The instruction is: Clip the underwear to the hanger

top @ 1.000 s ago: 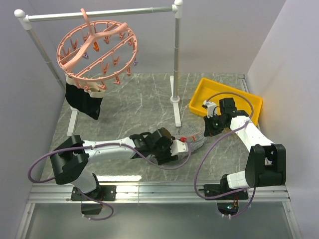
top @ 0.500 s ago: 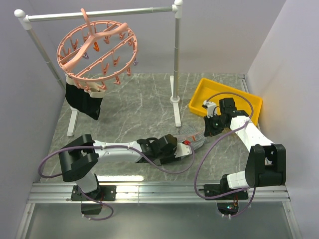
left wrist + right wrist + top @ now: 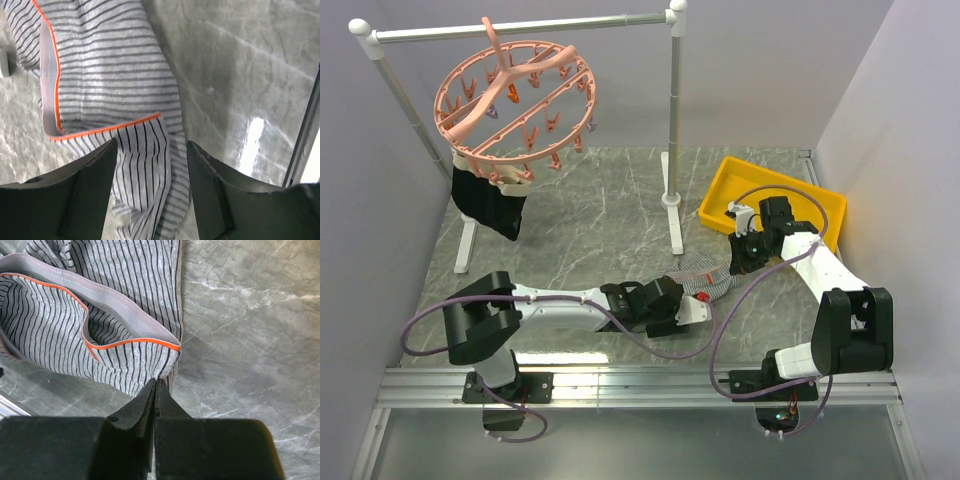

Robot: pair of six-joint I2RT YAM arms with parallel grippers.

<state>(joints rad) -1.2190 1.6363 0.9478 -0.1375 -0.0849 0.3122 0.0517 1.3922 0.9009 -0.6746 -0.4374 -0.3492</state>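
While right jaws pinch the orange-piped striped grey underwear (image 3: 55, 325), left jaws gape.

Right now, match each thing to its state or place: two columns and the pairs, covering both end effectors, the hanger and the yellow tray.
1. left end effector
2. right end effector
3. hanger
4. yellow tray

A. back right of the table
B. shut on the edge of the underwear
C. open, astride the underwear
D. hung on the rail, back left

Pairs: 1-C, 2-B, 3-D, 4-A
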